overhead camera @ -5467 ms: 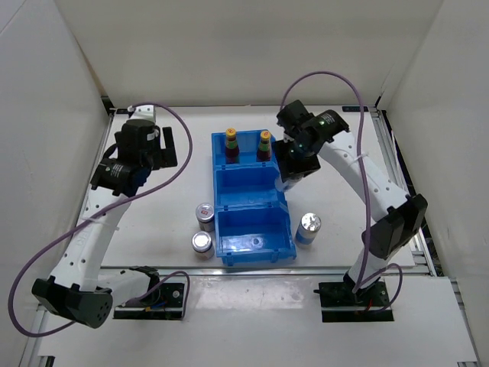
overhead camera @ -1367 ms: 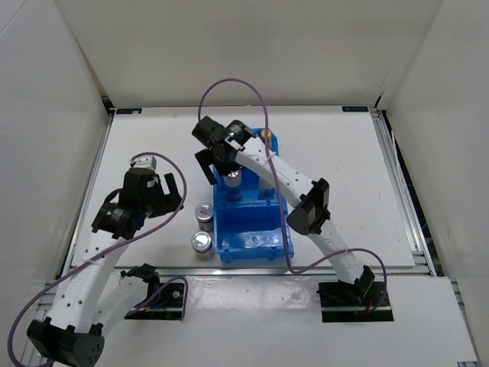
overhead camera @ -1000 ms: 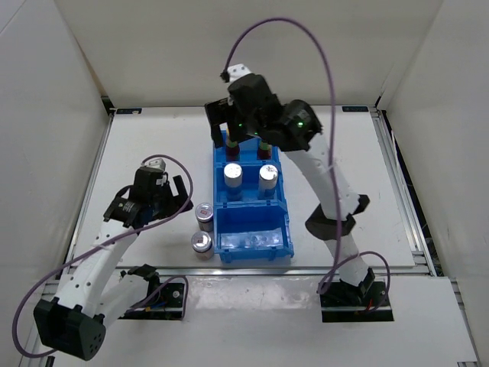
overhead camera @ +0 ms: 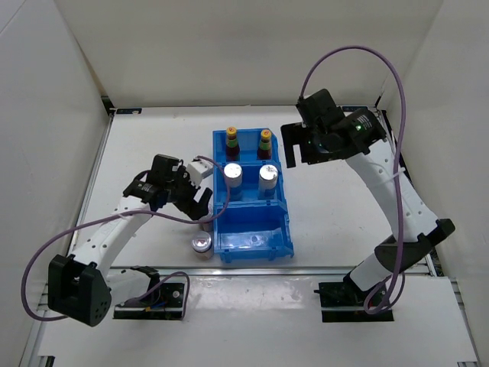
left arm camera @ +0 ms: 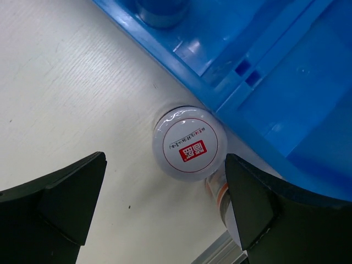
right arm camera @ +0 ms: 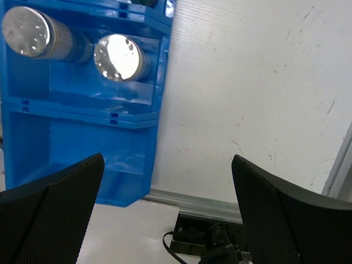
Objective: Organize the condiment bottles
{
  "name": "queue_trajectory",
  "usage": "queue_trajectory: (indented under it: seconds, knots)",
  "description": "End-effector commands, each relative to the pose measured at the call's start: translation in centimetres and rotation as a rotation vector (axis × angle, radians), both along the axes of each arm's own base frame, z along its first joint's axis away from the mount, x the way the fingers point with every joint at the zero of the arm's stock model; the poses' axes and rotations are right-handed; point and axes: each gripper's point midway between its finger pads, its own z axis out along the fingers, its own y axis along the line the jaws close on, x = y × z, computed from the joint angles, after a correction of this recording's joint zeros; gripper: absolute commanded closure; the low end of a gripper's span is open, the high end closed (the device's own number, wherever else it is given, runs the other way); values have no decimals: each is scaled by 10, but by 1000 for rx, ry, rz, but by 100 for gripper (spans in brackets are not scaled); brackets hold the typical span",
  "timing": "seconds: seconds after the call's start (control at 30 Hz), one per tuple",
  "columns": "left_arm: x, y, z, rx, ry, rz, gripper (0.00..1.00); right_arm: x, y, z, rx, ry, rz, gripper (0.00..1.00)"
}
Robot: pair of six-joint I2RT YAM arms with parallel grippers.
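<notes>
Two dark condiment bottles with yellow-orange caps stand in the back compartment of the blue tray (overhead camera: 284, 218): a green-labelled one (overhead camera: 231, 142) on the left, another green-labelled one (overhead camera: 265, 144) on the right. My left gripper (overhead camera: 199, 205) (left arm camera: 165, 184) hangs open over a white-lidded can (left arm camera: 188, 144) that stands against the tray's left wall (left arm camera: 181, 71); the can lies between the fingers, untouched. My right gripper (overhead camera: 300, 151) (right arm camera: 165, 209) is open and holds nothing, above bare table to the right of the tray. Neither wrist view shows the bottles.
Two silver-topped cans (overhead camera: 233, 174) (overhead camera: 267, 177) (right arm camera: 118, 57) (right arm camera: 32, 32) stand in the tray's middle compartment. The front compartment (overhead camera: 254, 238) holds nothing. Another can (overhead camera: 202, 243) stands on the table by the tray's front left corner. White walls enclose the table.
The right arm has swung from over the tray's back end to the tray's right side. The left gripper has moved right, over the can beside the tray. The bottles have not moved.
</notes>
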Motion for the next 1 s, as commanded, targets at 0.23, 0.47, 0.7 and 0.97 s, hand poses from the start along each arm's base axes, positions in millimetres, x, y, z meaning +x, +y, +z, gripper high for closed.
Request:
queue_trajectory:
  seconds: [0.23, 0.47, 0.7, 0.97]
  knots:
    - [-3, -27, -8, -62, 16, -226, 9, -24, -32, -23, -72, 132, -13, 0]
    - [-14, -31, -22, -53, 64, -259, 9, -21, -45, -30, -87, 142, -39, 0]
    - [-24, -30, -38, -31, 121, -251, 7, -25, -46, -36, -85, 158, -33, 0]
    - [-23, -22, -55, 24, 122, -216, 15, -26, -41, -41, -74, 178, -11, 0]
